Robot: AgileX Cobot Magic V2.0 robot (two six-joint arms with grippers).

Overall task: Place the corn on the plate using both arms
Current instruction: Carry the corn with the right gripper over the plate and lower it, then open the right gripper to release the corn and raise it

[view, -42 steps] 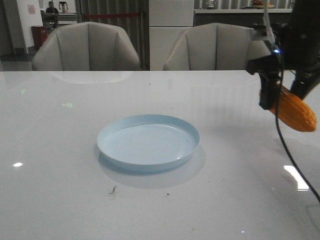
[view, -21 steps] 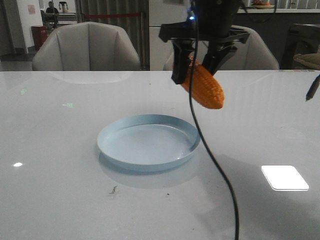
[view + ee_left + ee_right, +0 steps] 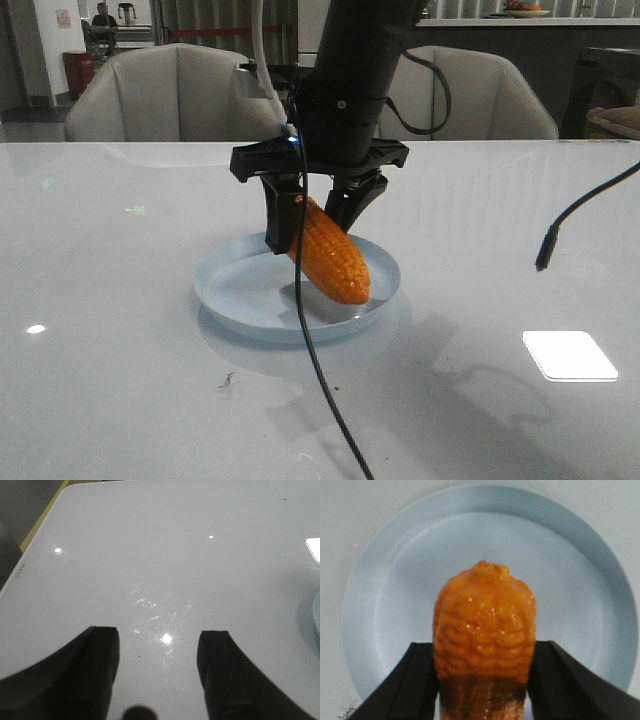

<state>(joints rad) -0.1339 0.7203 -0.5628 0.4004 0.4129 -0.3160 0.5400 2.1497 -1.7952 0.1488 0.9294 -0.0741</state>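
Note:
The orange-yellow corn [image 3: 332,257] is tilted, its free end down over the inside of the pale blue plate [image 3: 225,292] at the middle of the table. My right gripper [image 3: 316,226] is shut on the corn's upper end. In the right wrist view the corn [image 3: 485,612] sits between the two black fingers [image 3: 417,680], with the plate [image 3: 390,580] right beneath it. I cannot tell whether the corn's tip touches the plate. My left gripper [image 3: 160,636] is open and empty over bare white table, with the plate's rim [image 3: 317,615] just at the side. The left arm does not show in the front view.
Two grey chairs [image 3: 175,95] stand behind the table's far edge. A loose black cable end [image 3: 544,255] hangs over the table's right side. A dark speck [image 3: 226,380] lies in front of the plate. The table's corner edge [image 3: 30,555] shows in the left wrist view.
My right arm has carried the corn from the far right leftward and down, until it hangs low over the plate. The plate has not moved.

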